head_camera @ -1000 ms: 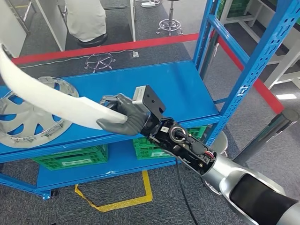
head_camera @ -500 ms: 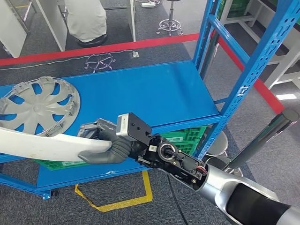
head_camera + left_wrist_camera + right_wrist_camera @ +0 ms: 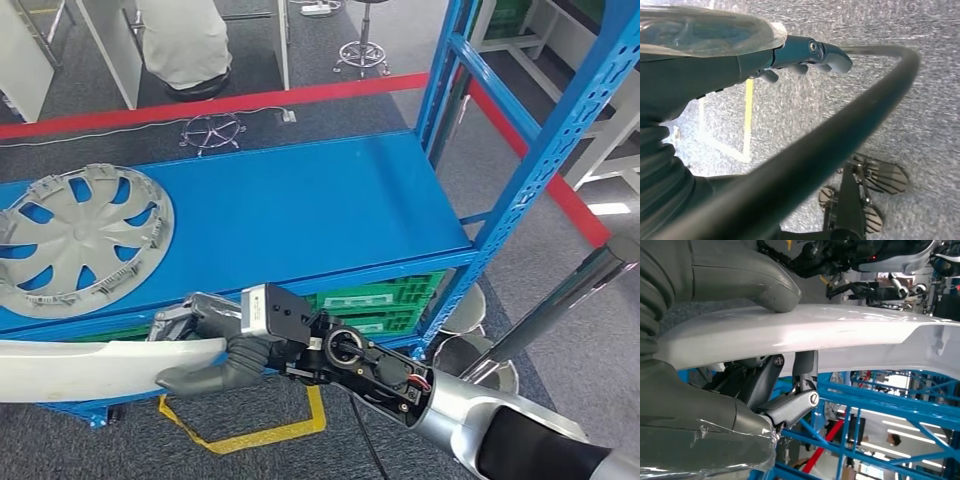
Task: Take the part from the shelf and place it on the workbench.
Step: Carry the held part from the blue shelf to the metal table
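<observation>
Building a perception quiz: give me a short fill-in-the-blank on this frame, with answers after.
1. The long white part is held by the robot's ____ hand.
2. The silver wheel cover lies flat on the ____ shelf.
3. Under that shelf sit ____ plastic crates.
4. The tape line on the floor behind the shelf is ____.

Answers: right; blue; green; red
</observation>
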Robot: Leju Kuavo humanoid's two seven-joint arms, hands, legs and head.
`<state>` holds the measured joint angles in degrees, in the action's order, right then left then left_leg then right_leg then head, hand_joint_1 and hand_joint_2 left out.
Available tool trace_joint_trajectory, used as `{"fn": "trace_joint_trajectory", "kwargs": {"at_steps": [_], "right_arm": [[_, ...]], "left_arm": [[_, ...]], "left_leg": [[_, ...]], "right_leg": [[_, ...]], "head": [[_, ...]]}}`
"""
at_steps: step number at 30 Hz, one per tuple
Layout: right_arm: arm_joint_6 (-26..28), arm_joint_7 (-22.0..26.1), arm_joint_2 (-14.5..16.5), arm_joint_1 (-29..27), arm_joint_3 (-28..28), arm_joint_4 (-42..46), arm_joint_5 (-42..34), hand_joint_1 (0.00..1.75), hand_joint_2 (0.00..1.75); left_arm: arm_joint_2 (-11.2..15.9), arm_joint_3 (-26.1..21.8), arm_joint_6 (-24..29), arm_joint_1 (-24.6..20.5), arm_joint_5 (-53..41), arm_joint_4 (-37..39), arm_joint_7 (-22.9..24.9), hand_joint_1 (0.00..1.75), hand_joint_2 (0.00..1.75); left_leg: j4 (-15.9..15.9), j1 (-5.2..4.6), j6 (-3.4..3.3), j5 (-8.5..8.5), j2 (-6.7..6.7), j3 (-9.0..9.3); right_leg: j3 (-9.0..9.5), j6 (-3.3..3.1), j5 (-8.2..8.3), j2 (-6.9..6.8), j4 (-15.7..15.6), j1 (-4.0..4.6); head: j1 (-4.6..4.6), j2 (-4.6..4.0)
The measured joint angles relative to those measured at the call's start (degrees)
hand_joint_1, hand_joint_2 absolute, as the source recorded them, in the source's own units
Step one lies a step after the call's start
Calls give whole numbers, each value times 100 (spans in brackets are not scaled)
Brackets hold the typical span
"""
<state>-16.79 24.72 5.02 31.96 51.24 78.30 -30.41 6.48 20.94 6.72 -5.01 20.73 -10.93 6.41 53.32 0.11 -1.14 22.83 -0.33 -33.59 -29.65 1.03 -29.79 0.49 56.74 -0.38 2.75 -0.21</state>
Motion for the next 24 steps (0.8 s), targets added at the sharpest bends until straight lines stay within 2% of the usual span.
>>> {"fn": "trace_joint_trajectory", "kwargs": {"at_steps": [1, 3, 4, 5, 6, 8, 9, 10, 11, 13, 15, 16, 18, 19, 20, 21, 22, 24], "right_arm": [[-1, 2, 4, -8, 2, -3, 2, 175, 175], [-16, 3, 6, -34, 11, -15, 13, 175, 175], [-31, -2, 6, -50, 19, -22, 18, 175, 175], [-50, -14, 7, -61, 28, -28, 22, 175, 175], [-71, -30, 9, -65, 37, -31, 22, 175, 175], [-110, -56, 26, -58, 54, -35, 11, 175, 175], [-133, -59, 40, -50, 63, -39, 5, 175, 175], [-152, -59, 54, -44, 73, -45, -1, 175, 175], [-167, -57, 67, -40, 86, -53, -4, 175, 175], [-181, -56, 98, -34, 109, -70, -4, 175, 175], [-183, -53, 139, -23, 123, -80, -7, 175, 175], [-183, -52, 160, -18, 127, -84, -9, 175, 175], [-183, -53, 179, -18, 132, -98, -13, 175, 175], [-184, -55, 183, -22, 139, -111, -13, 175, 175], [-186, -54, 183, -24, 146, -123, -13, 175, 175], [-192, -50, 187, -25, 153, -134, -13, 175, 175], [-202, -44, 194, -23, 158, -140, -13, 175, 175], [-224, -25, 216, -13, 160, -146, -19, 175, 175]], "left_arm": [[-1, -1, 3, 7, 8, 0, -4, 0, 175], [-1, -2, 19, 19, 39, 0, -11, 0, 175], [-1, -2, 31, 28, 61, 0, -15, 0, 175], [-1, -2, 42, 41, 88, 0, -17, 0, 175], [-2, -2, 52, 53, 116, 0, -19, 0, 175], [-2, -2, 68, 68, 175, 0, -19, 0, 175], [0, -2, 80, 65, 199, 0, -19, 0, 175], [4, -2, 92, 61, 220, 0, -19, 0, 175], [9, -2, 103, 62, 234, 0, -20, 0, 175], [20, -2, 111, 80, 249, 0, -21, 0, 175], [27, -2, 112, 93, 249, 0, -21, 0, 175], [32, -2, 113, 89, 249, 0, -21, 0, 175], [30, -2, 113, 79, 248, 0, -21, 0, 175], [30, -2, 113, 82, 248, 0, -21, 0, 175], [29, -2, 114, 89, 249, 0, -21, 0, 175], [30, -2, 115, 98, 251, 0, -21, 0, 175], [35, -2, 117, 105, 256, 0, -21, 0, 175], [45, -2, 124, 103, 266, 0, -21, 0, 175]], "left_leg": [[-14, 9, -15, 10, 1, 36], [-15, 12, -27, 34, -24, 70], [-14, 14, -20, 45, -44, 83], [-11, 17, -5, 57, -75, 102], [-8, 22, 13, 71, -110, 128], [2, 30, 62, 107, -197, 186], [14, 33, 91, 115, -239, 189], [21, 35, 126, 114, -279, 179], [19, 41, 163, 100, -315, 159], [12, 60, 238, 87, -364, 138], [218, 60, 294, 223, -253, 39], [516, 62, 317, 380, -161, -110], [1361, 64, 357, 741, -39, -552], [1697, 69, 370, 838, -21, -739], [1847, 73, 375, 837, -14, -836], [1713, 75, 373, 705, -5, -788], [1375, 76, 364, 497, 15, -632], [450, 56, 325, 115, 161, -173]], "right_leg": [[-161, 14, -176, -6, 355, -9], [-608, 38, -535, -12, 1257, -23], [-772, 46, -594, -13, 1540, -28], [-807, 47, -506, -13, 1548, -31], [-718, 43, -311, -9, 1313, -34], [-317, 27, 160, 91, 416, -50], [-145, 18, 280, 165, 72, -55], [-37, 6, 329, 229, -139, -54], [-6, -11, 301, 262, -178, -42], [16, -75, 320, 202, -207, -36], [45, -154, 347, 115, -261, -59], [54, -184, 355, 61, -282, -65], [46, -218, 347, -45, -285, -44], [45, -226, 341, -99, -284, -34], [46, -231, 335, -144, -283, -26], [53, -231, 326, -186, -282, -21], [64, -226, 313, -224, -280, -18], [94, -196, 275, -288, -275, 4]], "head": [[11, -1], [32, -1], [37, -1], [39, -1], [44, -1], [46, -1], [39, -1], [34, 0], [28, 1], [30, 1], [-7, -1], [-34, 0], [-81, 0], [-85, 0], [-86, -1], [-86, -1], [-87, -1], [-89, -1]]}}
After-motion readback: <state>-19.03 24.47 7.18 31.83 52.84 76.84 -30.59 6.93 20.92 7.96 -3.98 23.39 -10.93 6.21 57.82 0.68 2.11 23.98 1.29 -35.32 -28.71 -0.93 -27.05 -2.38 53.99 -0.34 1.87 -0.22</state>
